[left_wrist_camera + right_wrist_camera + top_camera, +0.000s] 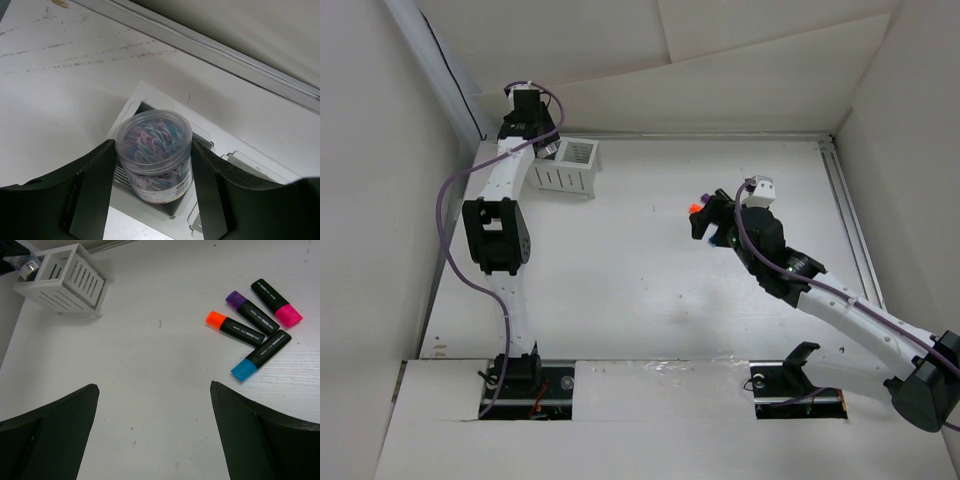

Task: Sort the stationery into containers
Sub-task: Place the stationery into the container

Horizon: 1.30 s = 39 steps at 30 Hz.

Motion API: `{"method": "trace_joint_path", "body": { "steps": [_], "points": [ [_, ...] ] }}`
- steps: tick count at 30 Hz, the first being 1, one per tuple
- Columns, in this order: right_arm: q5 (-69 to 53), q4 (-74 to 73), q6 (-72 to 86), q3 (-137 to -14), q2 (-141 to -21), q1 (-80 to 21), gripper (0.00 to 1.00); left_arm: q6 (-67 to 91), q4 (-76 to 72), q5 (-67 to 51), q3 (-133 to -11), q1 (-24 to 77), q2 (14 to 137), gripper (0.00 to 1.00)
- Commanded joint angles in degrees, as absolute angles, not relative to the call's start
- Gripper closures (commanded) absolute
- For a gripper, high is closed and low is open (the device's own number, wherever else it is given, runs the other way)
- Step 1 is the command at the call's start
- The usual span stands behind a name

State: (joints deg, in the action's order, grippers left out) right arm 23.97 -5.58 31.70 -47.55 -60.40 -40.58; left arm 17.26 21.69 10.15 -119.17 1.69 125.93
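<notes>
At the far left of the counter (650, 310), the left arm (498, 225) reaches to the white organiser (570, 166). Its left jaws are clenched on a clear round jar (154, 142) of pastel loops, with the fingers (95, 190) pressed to opposite sides. The jar is tilted at the mouth of the organiser's left compartment, as the top view shows it. Whether its base rests inside, I cannot tell. Well to the right, the right arm (840, 300) holds the right jaws released and spread wide above the counter, gripping nothing. Just beyond them, close together on the counter, lie an orange highlighter (235, 328), a purple highlighter (252, 313), a pink highlighter (277, 302) and a blue highlighter (261, 355).
</notes>
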Motion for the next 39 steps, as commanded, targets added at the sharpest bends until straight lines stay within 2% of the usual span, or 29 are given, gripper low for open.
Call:
{"method": "trace_joint_path", "body": {
  "steps": [1, 10, 17, 39],
  "points": [
    [23.7, -3.3, 31.1, -50.2, -59.7, -41.0, 0.01, 16.2, 18.7, 12.5, -116.9, 2.1, 120.3, 0.70],
    [23.7, -3.3, 31.1, -50.2, -59.7, -41.0, 0.01, 13.9, 9.0, 22.4, -106.0, 6.5, 111.5, 0.75],
    [23.7, -3.3, 31.1, -50.2, -59.7, -41.6, 0.01, 13.4, 1.4, 24.8, -96.9, 7.0, 107.8, 0.77],
    [23.7, -3.3, 31.1, -50.2, -59.7, -41.6, 0.01, 7.6, -13.3, 32.4, -88.8, 9.3, 105.6, 0.77]
  ]
}}
